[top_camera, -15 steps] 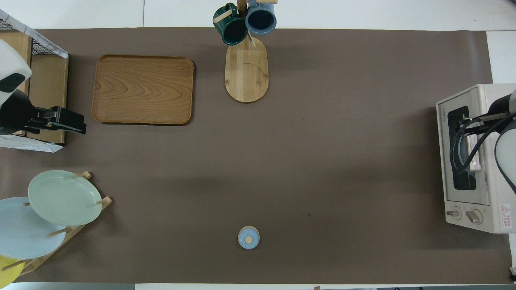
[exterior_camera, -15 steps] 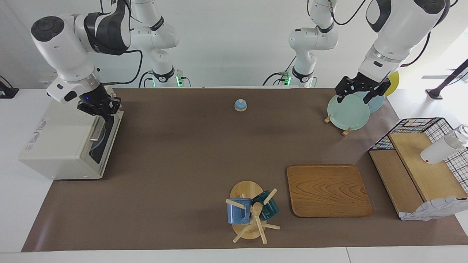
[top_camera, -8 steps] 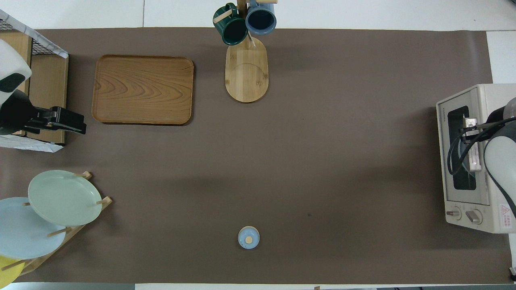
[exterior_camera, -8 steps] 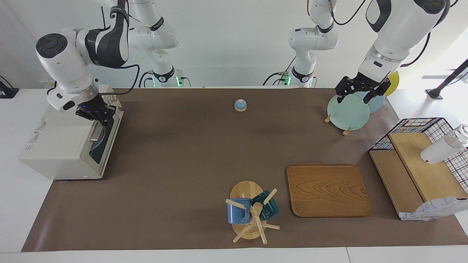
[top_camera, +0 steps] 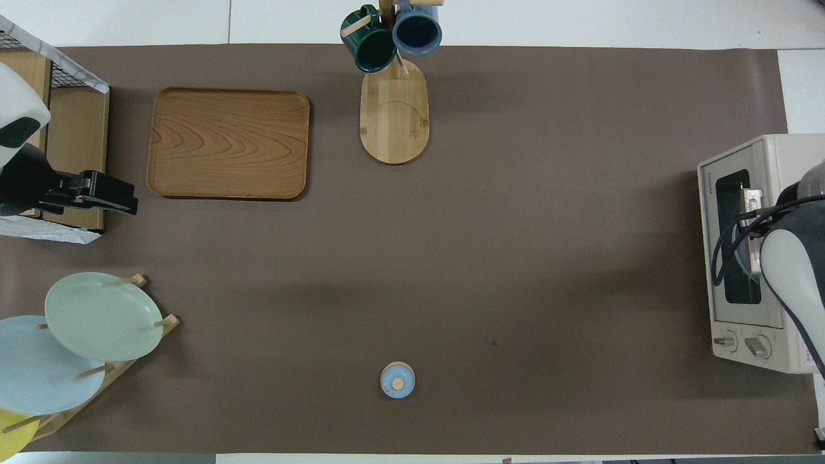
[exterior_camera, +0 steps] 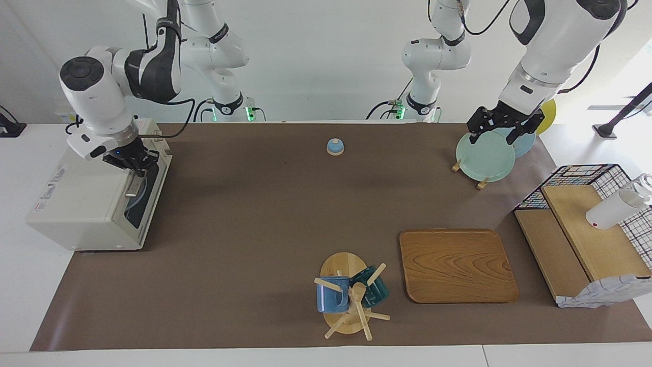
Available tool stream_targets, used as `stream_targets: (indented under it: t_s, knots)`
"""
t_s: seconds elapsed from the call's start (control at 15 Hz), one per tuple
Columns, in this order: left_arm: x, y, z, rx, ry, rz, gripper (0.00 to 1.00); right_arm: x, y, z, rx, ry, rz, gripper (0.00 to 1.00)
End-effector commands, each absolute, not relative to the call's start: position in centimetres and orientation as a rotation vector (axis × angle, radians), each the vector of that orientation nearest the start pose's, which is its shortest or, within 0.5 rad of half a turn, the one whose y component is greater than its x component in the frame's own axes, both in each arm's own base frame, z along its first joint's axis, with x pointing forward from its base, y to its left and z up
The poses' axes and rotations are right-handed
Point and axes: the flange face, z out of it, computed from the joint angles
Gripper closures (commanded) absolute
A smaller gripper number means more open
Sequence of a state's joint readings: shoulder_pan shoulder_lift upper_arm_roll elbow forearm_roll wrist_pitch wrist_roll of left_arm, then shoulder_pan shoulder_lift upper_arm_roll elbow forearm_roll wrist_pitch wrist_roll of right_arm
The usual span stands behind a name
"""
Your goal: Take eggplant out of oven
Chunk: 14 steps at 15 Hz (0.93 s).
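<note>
Cream-white oven [exterior_camera: 81,204] sits at nine o'clock in the facing view, at the right arm's end of the table. Its dark glass door [exterior_camera: 146,196] looks shut. I cannot see the eggplant anywhere, and the glass hides the inside, so I cannot tell where it is.

The right gripper [exterior_camera: 133,162] is down at the top of the door, closed tight at the metal handle [exterior_camera: 133,187]. I cannot tell whether it actually pinches the bar.

At two o'clock the left gripper [exterior_camera: 501,136] waits high beside the wooden shelf, fingers spread and empty. A small blue bell [exterior_camera: 334,147] sits at twelve, a wooden tray [exterior_camera: 457,265] at four, a mug stand [exterior_camera: 351,300] at six.
</note>
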<state>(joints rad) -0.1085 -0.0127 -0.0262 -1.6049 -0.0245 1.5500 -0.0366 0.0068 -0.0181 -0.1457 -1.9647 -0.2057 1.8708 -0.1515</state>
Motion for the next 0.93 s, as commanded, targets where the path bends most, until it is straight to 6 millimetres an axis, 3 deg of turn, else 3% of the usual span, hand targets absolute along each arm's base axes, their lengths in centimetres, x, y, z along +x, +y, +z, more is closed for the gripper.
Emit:
stream_targets:
  t_s: [0.0, 0.53, 0.8, 0.87]
  knots:
    - [53.7, -7.1, 61.5, -3.146, 0.155, 0.076, 0.00, 52.9, -9.4, 47.3, -3.330, -0.143, 0.157, 1.00]
    - [53.7, -7.1, 61.5, -3.146, 0.155, 0.076, 0.00, 53.3, -7.8, 45.0, -3.324, -0.193, 0.104, 1.00]
    - [53.7, -7.1, 61.5, -3.146, 0.155, 0.076, 0.00, 54.4, -5.9, 43.1, -3.315, -0.251, 0.058, 1.00]
    - [53.7, -7.1, 61.5, -3.146, 0.155, 0.076, 0.00, 54.5, -4.4, 42.4, -3.310, -0.300, 0.036, 1.00]
